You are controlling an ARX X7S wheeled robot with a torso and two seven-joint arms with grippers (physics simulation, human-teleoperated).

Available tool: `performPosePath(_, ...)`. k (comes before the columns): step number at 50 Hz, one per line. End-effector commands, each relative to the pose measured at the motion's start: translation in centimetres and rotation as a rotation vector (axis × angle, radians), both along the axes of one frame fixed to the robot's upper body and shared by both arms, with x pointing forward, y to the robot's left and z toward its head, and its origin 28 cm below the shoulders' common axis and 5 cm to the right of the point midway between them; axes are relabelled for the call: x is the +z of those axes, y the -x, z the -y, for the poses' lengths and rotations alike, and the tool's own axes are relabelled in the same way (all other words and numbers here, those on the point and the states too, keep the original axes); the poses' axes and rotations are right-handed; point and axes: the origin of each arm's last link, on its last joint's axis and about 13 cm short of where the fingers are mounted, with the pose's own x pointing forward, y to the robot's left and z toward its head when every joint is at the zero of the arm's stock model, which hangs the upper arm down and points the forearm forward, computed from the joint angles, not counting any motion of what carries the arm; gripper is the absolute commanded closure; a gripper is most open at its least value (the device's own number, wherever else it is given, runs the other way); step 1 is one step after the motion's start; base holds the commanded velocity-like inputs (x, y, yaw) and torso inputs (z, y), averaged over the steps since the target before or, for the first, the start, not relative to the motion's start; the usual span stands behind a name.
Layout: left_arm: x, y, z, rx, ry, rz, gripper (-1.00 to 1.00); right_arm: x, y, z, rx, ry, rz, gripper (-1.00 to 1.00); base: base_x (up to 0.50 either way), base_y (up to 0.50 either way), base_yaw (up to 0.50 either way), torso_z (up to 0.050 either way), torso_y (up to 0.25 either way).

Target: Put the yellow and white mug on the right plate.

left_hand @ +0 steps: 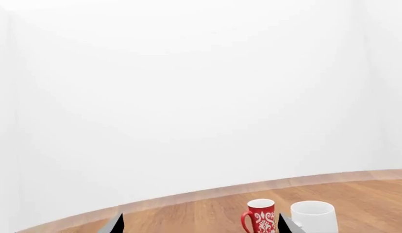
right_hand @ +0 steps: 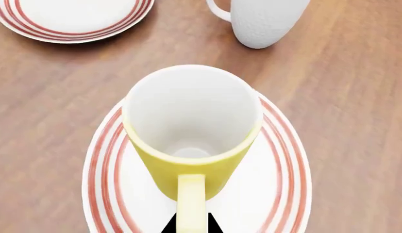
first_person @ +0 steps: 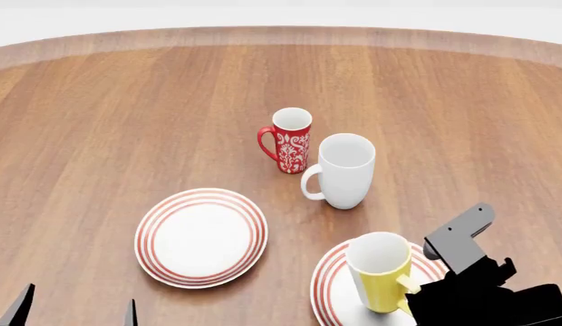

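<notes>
The yellow and white mug (first_person: 381, 273) stands upright over the middle of the right plate (first_person: 328, 288), a white plate with red rings at the near right of the table. My right gripper (first_person: 410, 286) is shut on the mug's yellow handle. In the right wrist view the mug (right_hand: 191, 131) fills the centre, its white inside empty, with the plate (right_hand: 282, 184) all round it and the dark fingertips of my right gripper (right_hand: 191, 224) pinching the handle. Whether the mug's base touches the plate I cannot tell. My left gripper (first_person: 77, 311) hangs open and empty at the near left.
A second ringed plate (first_person: 153, 239) lies left of the right one. Behind them stand a tall white mug (first_person: 345, 170) and a slim red patterned mug (first_person: 292, 139), close together. The left wrist view shows both mugs, red (left_hand: 260, 217) and white (left_hand: 314, 216), past my open left gripper (left_hand: 201, 226).
</notes>
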Motion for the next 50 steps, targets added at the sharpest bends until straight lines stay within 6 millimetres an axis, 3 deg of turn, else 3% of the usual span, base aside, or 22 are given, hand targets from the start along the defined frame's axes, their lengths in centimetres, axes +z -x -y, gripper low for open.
performPosePath(1,0.2,-0.2,0.1,-0.002,-0.004,0.014,-1.00,-0.1,-0.3,-0.9,0.034,-0.023,0.008,1.00,0.00,0.00,0.00,0.000,0.000)
performPosePath(17,0.1,-0.1,0.1,-0.009,-0.006,0.012,-1.00,-0.3,-0.2,-0.8,0.037,-0.008,0.005,1.00,0.00,0.00,0.00,0.001,0.000)
performPosePath(18,0.1,-0.1,0.1,-0.009,-0.004,0.008,-1.00,-0.3,-0.2,-0.8,0.038,-0.011,0.004,-1.00,0.00,0.00,0.00,0.000,0.000)
performPosePath(40,0.1,0.0,0.1,-0.010,-0.005,0.010,-1.00,-0.4,0.1,-0.6,0.041,-0.012,-0.009,-1.00,0.00,0.00,0.00,0.000,0.000)
performPosePath(50,0.1,0.0,0.1,-0.010,-0.005,0.013,-1.00,0.3,2.7,0.5,0.026,-0.002,-0.012,-1.00,0.00,0.00,0.00,0.000,0.000)
